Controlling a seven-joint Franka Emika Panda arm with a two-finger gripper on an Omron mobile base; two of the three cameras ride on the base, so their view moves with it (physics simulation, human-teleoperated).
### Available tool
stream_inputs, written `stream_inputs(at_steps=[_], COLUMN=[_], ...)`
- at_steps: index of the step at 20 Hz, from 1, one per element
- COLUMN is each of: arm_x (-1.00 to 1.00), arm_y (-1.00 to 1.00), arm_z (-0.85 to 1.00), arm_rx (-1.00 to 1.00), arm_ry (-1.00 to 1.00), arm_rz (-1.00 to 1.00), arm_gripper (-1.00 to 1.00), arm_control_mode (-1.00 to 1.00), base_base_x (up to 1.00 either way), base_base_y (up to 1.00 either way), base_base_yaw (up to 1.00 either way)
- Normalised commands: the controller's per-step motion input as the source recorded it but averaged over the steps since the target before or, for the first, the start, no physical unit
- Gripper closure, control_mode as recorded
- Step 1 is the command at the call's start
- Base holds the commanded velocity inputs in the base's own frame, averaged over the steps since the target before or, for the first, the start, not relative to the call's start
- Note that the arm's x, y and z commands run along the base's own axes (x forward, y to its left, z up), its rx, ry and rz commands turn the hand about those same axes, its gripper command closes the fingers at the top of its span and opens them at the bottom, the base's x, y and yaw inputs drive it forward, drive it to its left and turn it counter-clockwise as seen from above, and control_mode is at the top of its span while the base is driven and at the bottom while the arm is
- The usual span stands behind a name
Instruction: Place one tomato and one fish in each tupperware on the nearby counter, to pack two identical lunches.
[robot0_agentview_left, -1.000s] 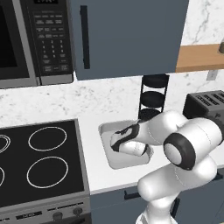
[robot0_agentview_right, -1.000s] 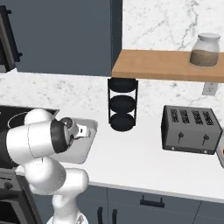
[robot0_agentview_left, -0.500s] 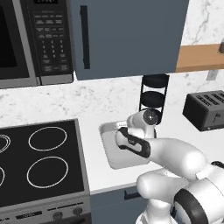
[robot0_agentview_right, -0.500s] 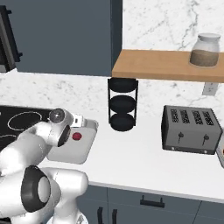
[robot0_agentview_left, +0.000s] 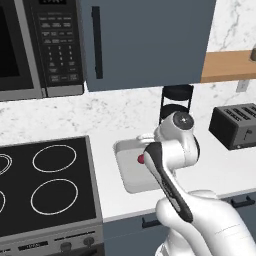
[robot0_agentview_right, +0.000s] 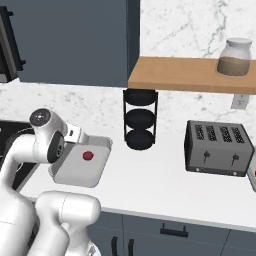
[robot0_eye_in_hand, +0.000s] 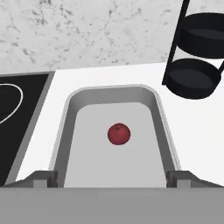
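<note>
A light-grey tupperware (robot0_eye_in_hand: 62, 131) (robot0_agentview_left: 126, 177) (robot0_agentview_right: 70, 172) sits on the white counter (robot0_agentview_right: 150, 180) beside the stove. One red tomato (robot0_eye_in_hand: 119, 134) (robot0_agentview_left: 141, 159) (robot0_agentview_right: 88, 155) lies loose on its floor, near the middle. My gripper (robot0_eye_in_hand: 112, 178) hovers over the tub's near end, open, with nothing between its fingertips (robot0_eye_in_hand: 43, 178). It looks down the tub's length, well clear of the tomato. In both base views the white arm (robot0_agentview_left: 172, 150) (robot0_agentview_right: 47, 137) bends over the tub and covers part of it. The fish is out of view.
A black stove top (robot0_agentview_left: 45, 185) borders the tub on its left. A black three-tier stand (robot0_agentview_right: 140, 120) (robot0_eye_in_hand: 197, 57) rises just behind it. A dark toaster (robot0_agentview_right: 215, 147) stands to the right, under a wooden shelf (robot0_agentview_right: 185, 75) with a jar (robot0_agentview_right: 235, 57). Microwave (robot0_agentview_left: 40, 45) and cabinet hang above.
The hand has drawn up and back from low over the tub, and the arm has swung round. The tomato, covered a second ago, now lies in plain sight.
</note>
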Motion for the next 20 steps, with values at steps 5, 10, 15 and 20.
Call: stream_inputs(at_steps=[5, 10, 15, 20], arm_x=[-1.0, -1.0, -1.0, -0.78], arm_y=[-0.69, -0.48, -0.02, 0.0], arm_z=[0.0, -0.01, -0.32, -0.56], arm_rx=[0.03, 0.01, -0.03, -0.05], arm_ry=[-0.12, -0.11, -0.08, -0.22], arm_rz=[0.01, 0.0, 0.01, 0.05], arm_gripper=[-1.0, -1.0, -1.0, -1.0], arm_control_mode=[-1.0, -1.0, -1.0, 1.0], base_base_x=[0.0, 0.0, 0.0, -0.2], base_base_y=[0.0, 0.0, 0.0, 0.0], base_base_yaw=[0.0, 0.0, 0.0, 0.01])
